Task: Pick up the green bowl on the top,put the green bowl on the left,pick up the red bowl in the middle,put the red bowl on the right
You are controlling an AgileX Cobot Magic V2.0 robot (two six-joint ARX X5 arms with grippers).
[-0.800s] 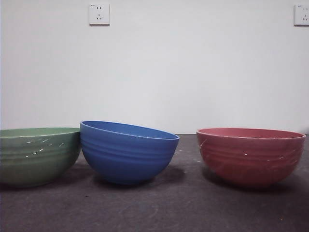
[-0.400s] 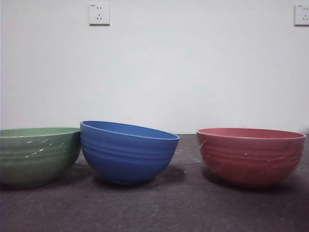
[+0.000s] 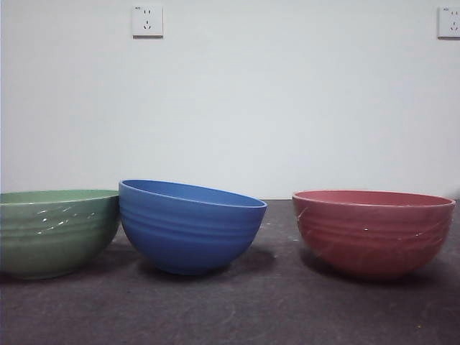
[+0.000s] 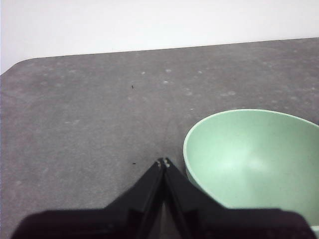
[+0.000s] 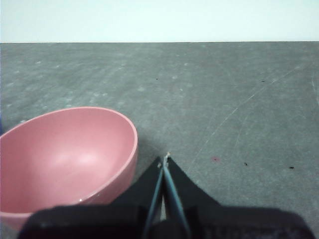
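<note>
Green bowl (image 3: 54, 231) sits at the left end of the dark table (image 3: 230, 309) in your front view, touching the tilted blue bowl (image 3: 188, 224) in the middle; the red bowl (image 3: 372, 231) stands upright, apart at the right. No arm shows there. Your left wrist view puts the left gripper (image 4: 163, 162), jaws pressed together and empty, above the table just beside the green bowl's rim. Your right wrist view shows the right gripper (image 5: 164, 158), jaws also together, beside the red bowl.

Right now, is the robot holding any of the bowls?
No. Both the left gripper and right gripper are shut on nothing, beside the green bowl and red bowl.
</note>
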